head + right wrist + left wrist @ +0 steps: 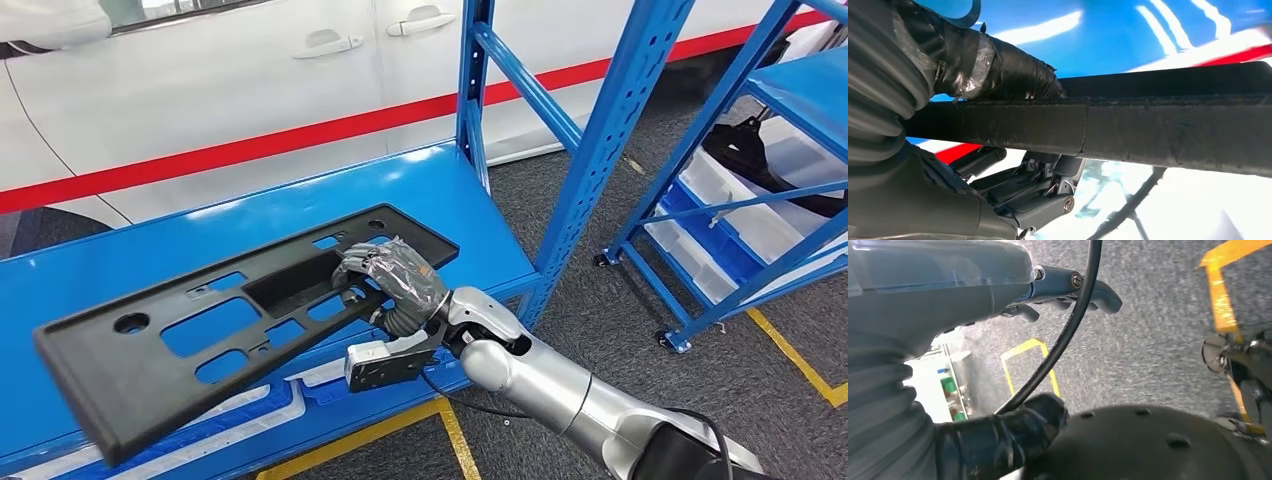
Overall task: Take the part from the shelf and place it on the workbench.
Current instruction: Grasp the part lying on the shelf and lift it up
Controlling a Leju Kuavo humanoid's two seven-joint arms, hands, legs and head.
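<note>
The part point(150, 350) is a long flat black plastic panel with several cut-outs. It hangs tilted over the blue shelf board point(300, 200), its left end reaching out past the shelf's front edge. My right hand point(395, 285) grips it near its right end, fingers through a cut-out. In the right wrist view the part's dark edge point(1148, 135) runs across, with my taped thumb point(998, 70) above it and the fingers point(1043, 195) below. My left hand point(1048, 355) hangs over the grey floor, fingers apart and holding nothing.
A blue upright point(610, 150) stands just right of the shelf. A second blue rack with white bins point(740, 220) is farther right. A white car with a red stripe point(250, 90) stands behind the shelf. Yellow lines point(800, 360) mark the grey floor.
</note>
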